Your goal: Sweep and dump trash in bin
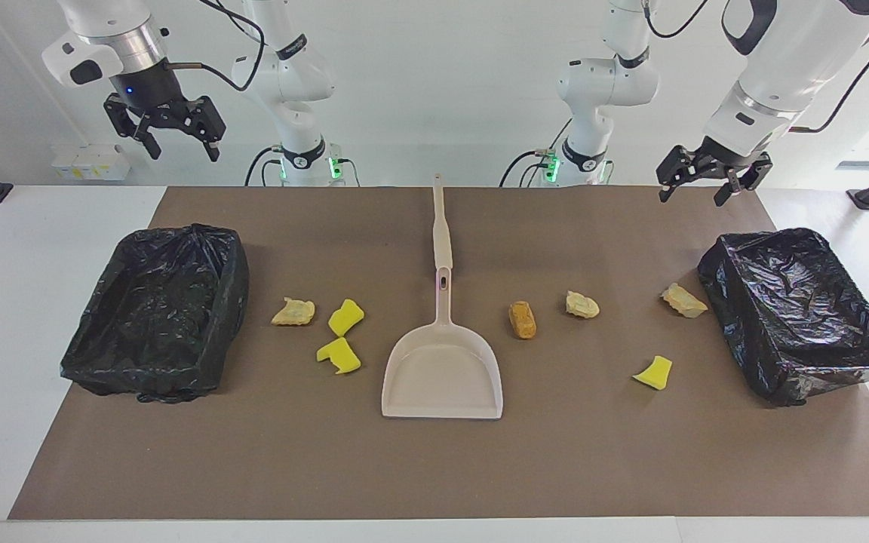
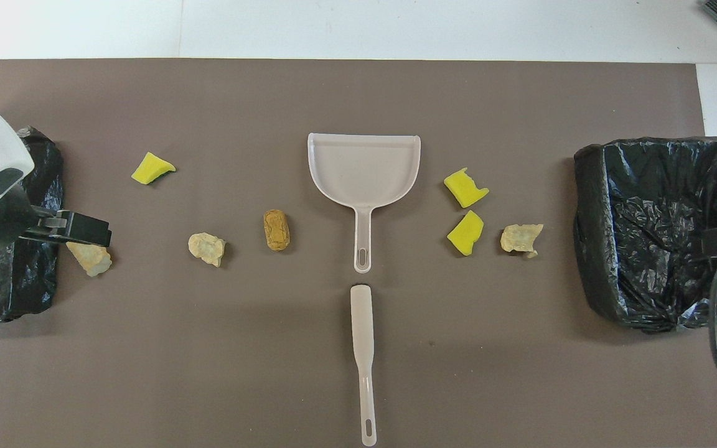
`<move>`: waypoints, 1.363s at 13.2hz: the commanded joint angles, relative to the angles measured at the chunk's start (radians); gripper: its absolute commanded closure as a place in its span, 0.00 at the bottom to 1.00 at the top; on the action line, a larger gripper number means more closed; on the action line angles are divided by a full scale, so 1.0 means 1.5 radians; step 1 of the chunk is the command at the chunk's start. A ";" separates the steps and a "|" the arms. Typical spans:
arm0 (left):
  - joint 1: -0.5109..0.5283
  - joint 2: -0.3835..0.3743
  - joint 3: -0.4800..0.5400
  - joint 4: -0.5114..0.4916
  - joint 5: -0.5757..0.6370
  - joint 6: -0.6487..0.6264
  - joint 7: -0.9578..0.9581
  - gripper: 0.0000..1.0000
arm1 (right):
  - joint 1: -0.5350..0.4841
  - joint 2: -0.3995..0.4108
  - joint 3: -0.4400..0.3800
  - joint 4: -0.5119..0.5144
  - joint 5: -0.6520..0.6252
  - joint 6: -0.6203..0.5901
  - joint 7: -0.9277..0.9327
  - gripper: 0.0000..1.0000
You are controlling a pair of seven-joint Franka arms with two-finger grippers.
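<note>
Several lumps of trash lie on the brown mat to either side of the dustpan: yellow chunks, tan pieces and an orange-brown one. A beige dustpan lies mid-mat, its handle toward the robots. A beige sweeper stick lies in line with that handle. Black-lined bins stand at the right arm's end and the left arm's end. My left gripper hangs open and empty, high beside its bin. My right gripper waits open and empty, high over its bin.
The brown mat covers most of the white table, which shows bare at both ends. A cable loops at the right arm's end beside that bin. Both arm bases stand at the mat's edge nearest the robots.
</note>
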 commanded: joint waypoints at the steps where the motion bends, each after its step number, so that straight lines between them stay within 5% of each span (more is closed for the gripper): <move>1: -0.049 -0.038 0.010 -0.070 -0.015 0.055 -0.003 0.00 | -0.003 -0.011 0.001 -0.009 0.016 0.003 -0.004 0.00; 14: -0.332 -0.046 0.009 -0.271 -0.029 0.292 -0.178 0.00 | -0.003 -0.011 0.000 -0.008 0.016 0.003 -0.004 0.00; 18: -0.438 -0.012 0.008 -0.347 -0.022 0.395 -0.225 0.00 | -0.003 -0.011 0.000 -0.009 0.016 0.003 -0.004 0.00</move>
